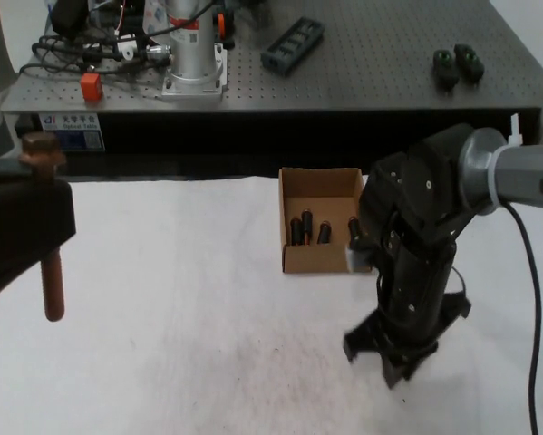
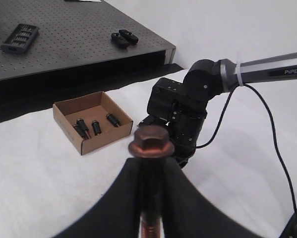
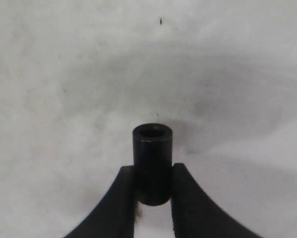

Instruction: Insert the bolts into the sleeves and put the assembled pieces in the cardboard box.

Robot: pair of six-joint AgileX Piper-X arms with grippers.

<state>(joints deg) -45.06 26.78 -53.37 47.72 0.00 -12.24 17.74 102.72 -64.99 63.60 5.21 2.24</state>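
Observation:
My left gripper [image 1: 44, 227] is shut on a copper bolt [image 1: 50, 276] at the high view's left edge, raised above the white cloth; the bolt's hex head [image 2: 150, 142] points up between the black fingers [image 2: 183, 198]. My right gripper [image 3: 152, 186] is shut on a black sleeve [image 3: 152, 161], held upright just over the cloth, bore facing the camera. The right arm [image 1: 416, 272] stands near the front right of the cardboard box [image 1: 320, 258]. The box [image 2: 66, 124] holds several black assembled pieces [image 2: 91, 126].
A dark perforated bench [image 1: 362, 63] runs behind the cloth, carrying a black tray [image 1: 292, 43], two small black parts [image 1: 457, 65], an arm's base [image 1: 194, 63] and cables. The white cloth [image 1: 189, 344] is bare between the two arms.

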